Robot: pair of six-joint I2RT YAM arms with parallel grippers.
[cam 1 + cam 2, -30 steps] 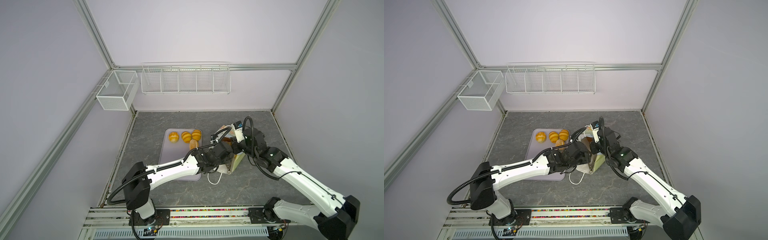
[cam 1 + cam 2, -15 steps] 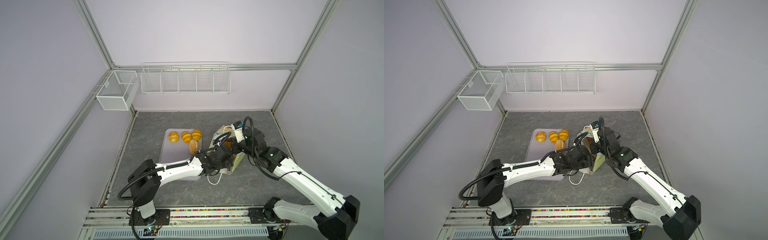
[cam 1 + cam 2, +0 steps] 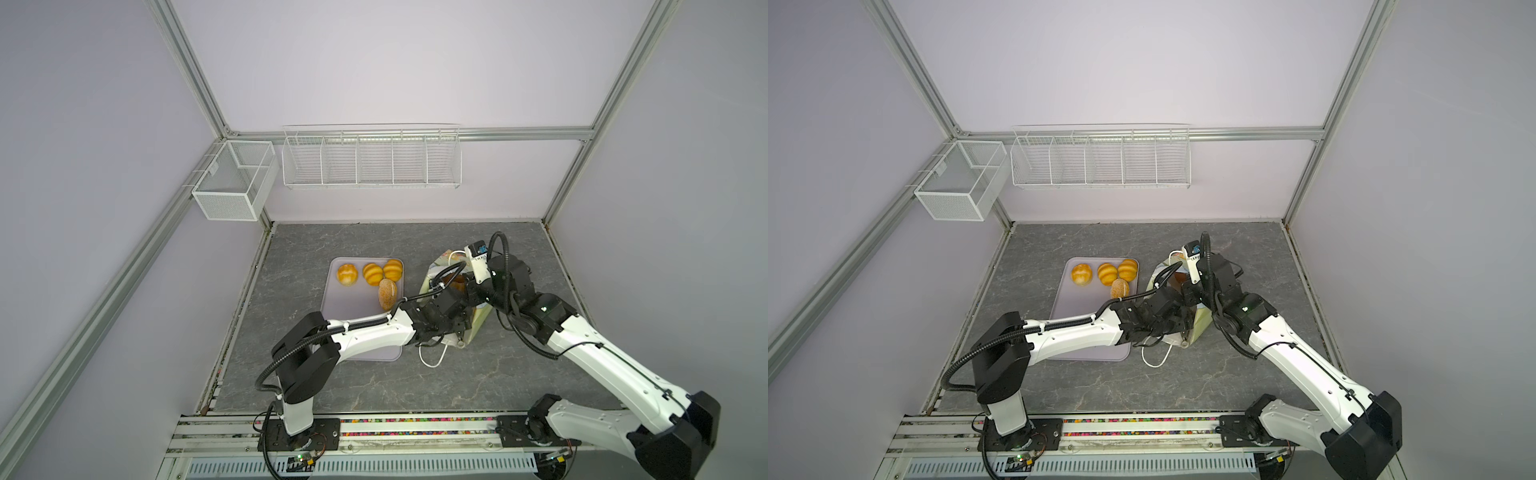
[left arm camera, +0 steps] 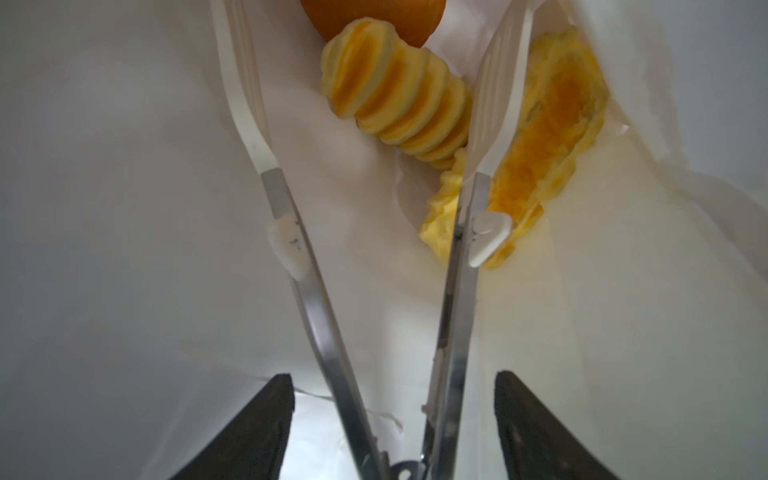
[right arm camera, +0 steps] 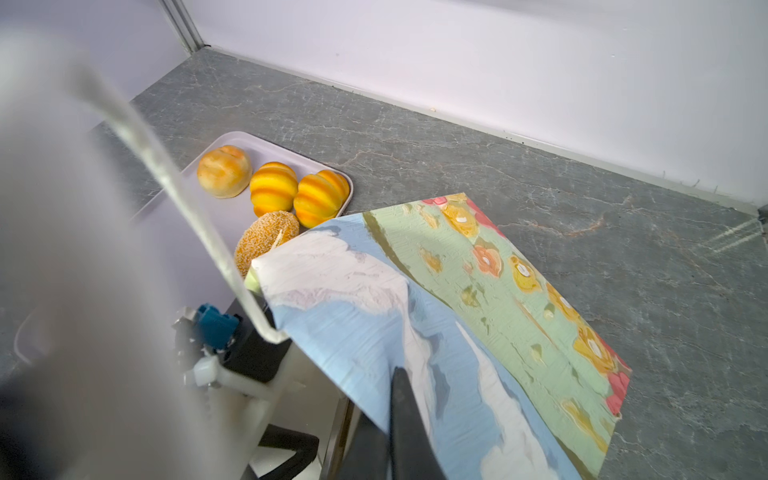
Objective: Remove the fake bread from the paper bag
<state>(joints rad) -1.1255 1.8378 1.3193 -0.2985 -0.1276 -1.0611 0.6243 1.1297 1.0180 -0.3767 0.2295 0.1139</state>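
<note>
Fake bread, glossy toy pieces, in two lots. Inside the paper bag (image 4: 124,208): one long ridged loaf (image 4: 395,95), pale yellow with orange bands, aslant on the white lining; a second loaf (image 4: 552,124) of like colour just beside it, partly hidden behind a tong blade; a brown round bun (image 4: 374,16) at the deep end, mostly cut off. On the far end of the lilac tray (image 3: 353,316): a smooth golden bun (image 5: 224,170), two striped yellow-orange buns (image 5: 273,186) touching each other, a speckled oval (image 5: 266,241) just near of them. Bag itself: white inside, pale green at the side, printed face of blue sky, white cloud, orange and pink flowers; tipped aslant just right of the tray; one white cord handle (image 3: 432,357) looped on the grey marbled tabletop (image 3: 457,386) at its near side. Left gripper (image 4: 392,376): reached inside the bag, black fingers (image 4: 257,432) wide apart, bearing metal tongs (image 4: 316,324) with white blades, blades apart, ridged loaf's end between them, contact not discernible. Right gripper (image 5: 397,386): clamped tight on the bag's wall at the mouth edge, one dark finger on the printed face.
</note>
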